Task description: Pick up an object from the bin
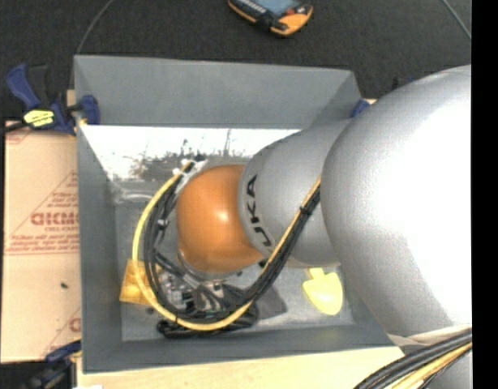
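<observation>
Yellow-orange object (pixel 133 285) is the thing nearest the gripper (pixel 194 296). You find it on the floor of the bin (pixel 216 96), in the lower-left corner of the camera view, close to the left wall and a little up from the near wall. Its shape is hard for you to make out, because the loop of cables (pixel 145 241) crosses its right edge and hides that side.

The gripper is low in the bin, just to the right of this object, tucked beneath the round orange cover (pixel 210 217) on the wrist. You cannot tell whether it touches the object, nor whether it is open or closed, since the cover, the cables and shadow hide its tip.

The arm (pixel 395 217) comes in from the right as a broad silver body and covers the right-hand part of the bin. A yellow cable and several black ones run from the arm's underside, pass along the floor near the front wall, and curve up round the left of the orange cover.

A second thing, a pale yellow piece (pixel 324 292) with a rounded body and a short stub at its top, lies on the floor to the right of the gripper. It is well apart from the yellow-orange object and close under the arm's edge.
</observation>
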`<action>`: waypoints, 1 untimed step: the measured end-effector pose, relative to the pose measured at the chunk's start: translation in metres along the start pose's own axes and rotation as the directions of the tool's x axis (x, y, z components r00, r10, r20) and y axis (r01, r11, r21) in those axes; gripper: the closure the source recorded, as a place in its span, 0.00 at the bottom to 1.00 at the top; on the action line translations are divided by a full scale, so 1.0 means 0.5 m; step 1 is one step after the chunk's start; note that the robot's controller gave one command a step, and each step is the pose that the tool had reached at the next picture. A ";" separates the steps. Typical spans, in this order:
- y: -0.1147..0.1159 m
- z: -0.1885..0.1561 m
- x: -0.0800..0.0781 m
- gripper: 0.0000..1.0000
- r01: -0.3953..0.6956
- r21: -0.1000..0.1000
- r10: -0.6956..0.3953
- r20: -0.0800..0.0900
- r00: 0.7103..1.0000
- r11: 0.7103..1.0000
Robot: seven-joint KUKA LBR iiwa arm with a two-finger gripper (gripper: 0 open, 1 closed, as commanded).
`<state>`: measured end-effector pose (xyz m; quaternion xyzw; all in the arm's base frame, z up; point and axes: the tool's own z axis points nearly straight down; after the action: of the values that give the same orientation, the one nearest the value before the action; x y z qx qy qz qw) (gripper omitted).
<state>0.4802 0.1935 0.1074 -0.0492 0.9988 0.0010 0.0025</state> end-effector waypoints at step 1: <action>0.000 0.000 0.000 1.00 -0.002 0.000 0.002 0.000 1.000 1.000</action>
<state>0.4802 0.1934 0.1074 -0.0483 0.9988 0.0011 0.0025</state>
